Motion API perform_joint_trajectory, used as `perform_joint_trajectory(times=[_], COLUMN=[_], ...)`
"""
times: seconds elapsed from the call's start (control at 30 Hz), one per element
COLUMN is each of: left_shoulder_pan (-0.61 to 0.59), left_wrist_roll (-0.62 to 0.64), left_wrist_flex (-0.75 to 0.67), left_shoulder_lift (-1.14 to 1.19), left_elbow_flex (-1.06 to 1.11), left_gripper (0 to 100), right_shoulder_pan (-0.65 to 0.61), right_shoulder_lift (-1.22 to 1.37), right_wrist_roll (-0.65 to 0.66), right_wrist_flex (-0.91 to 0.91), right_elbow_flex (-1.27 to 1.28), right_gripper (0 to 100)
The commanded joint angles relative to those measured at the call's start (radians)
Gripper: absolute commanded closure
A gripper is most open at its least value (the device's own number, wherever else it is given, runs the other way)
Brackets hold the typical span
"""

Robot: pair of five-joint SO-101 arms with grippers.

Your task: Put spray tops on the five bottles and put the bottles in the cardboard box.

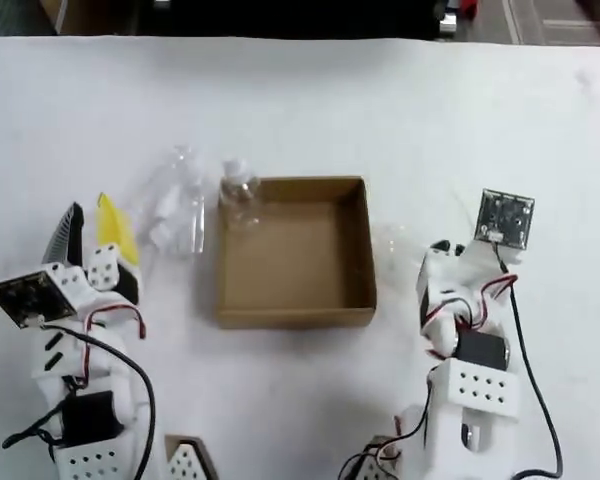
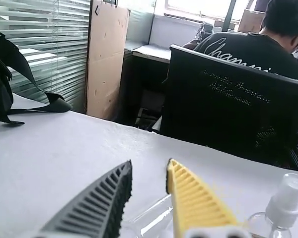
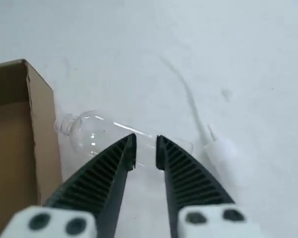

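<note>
Lying just beyond right hand (image 3: 145, 145): clear bottle (image 3: 97, 134), beside cardboard box (image 3: 42, 129).

We looked across a white surface (image 1: 300, 100) filling the high view from edge to edge. From the left wrist view we saw slatted blinds (image 2: 35, 39), a cardboard sheet (image 2: 107, 59) standing upright beside them, and a black mesh chair (image 2: 228, 104) just behind the surface.

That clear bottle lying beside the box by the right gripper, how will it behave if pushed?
The bottle lies on its round side, so it will likely roll. It looks empty, thin clear plastic: probably light, may slip or dent.
</note>
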Motion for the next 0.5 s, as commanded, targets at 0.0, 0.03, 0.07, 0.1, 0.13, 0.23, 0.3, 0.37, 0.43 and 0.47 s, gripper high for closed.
perform_joint_trajectory(times=[0.0, 0.03, 0.07, 0.1, 0.13, 0.23, 0.3, 0.37, 0.43, 0.47], left_shoulder_pan=[0.002, 0.002, 0.002, 0.002, 0.002, 0.002, 0.001, 0.001, 0.001, 0.002], left_wrist_roll=[-0.008, -0.008, -0.008, -0.008, -0.008, -0.008, -0.011, -0.055, -0.08, -0.078], left_wrist_flex=[0.009, 0.009, 0.009, 0.009, 0.009, 0.009, 0.008, 0.009, 0.025, 0.025], left_shoulder_lift=[-0.007, -0.007, -0.007, -0.007, -0.007, -0.007, -0.007, -0.007, -0.007, -0.007], left_elbow_flex=[-0.017, -0.017, -0.017, -0.017, -0.017, -0.018, -0.021, -0.035, -0.044, -0.044], left_gripper=[91, 91, 91, 91, 91, 92, 97, 98, 98, 98], right_shoulder_pan=[-0.036, -0.036, -0.036, -0.036, -0.036, -0.036, -0.036, -0.039, -0.061, -0.07], right_shoulder_lift=[-0.016, -0.016, -0.016, -0.016, -0.016, -0.015, -0.015, -0.015, -0.015, -0.015], right_wrist_roll=[0.0, 0.0, 0.0, 0.0, 0.0, 0.0, 0.0, 0.0, 0.0, 0.0], right_wrist_flex=[0.013, 0.013, 0.013, 0.013, 0.012, 0.007, 0.007, 0.005, 0.005, 0.005], right_elbow_flex=[-0.011, -0.011, -0.011, -0.011, -0.008, -0.005, -0.003, 0.006, 0.011, 0.011], right_gripper=[88.5, 87.8, 87.8, 88.0, 87.8, 87.8, 87.8, 87.9, 87.9, 87.9])
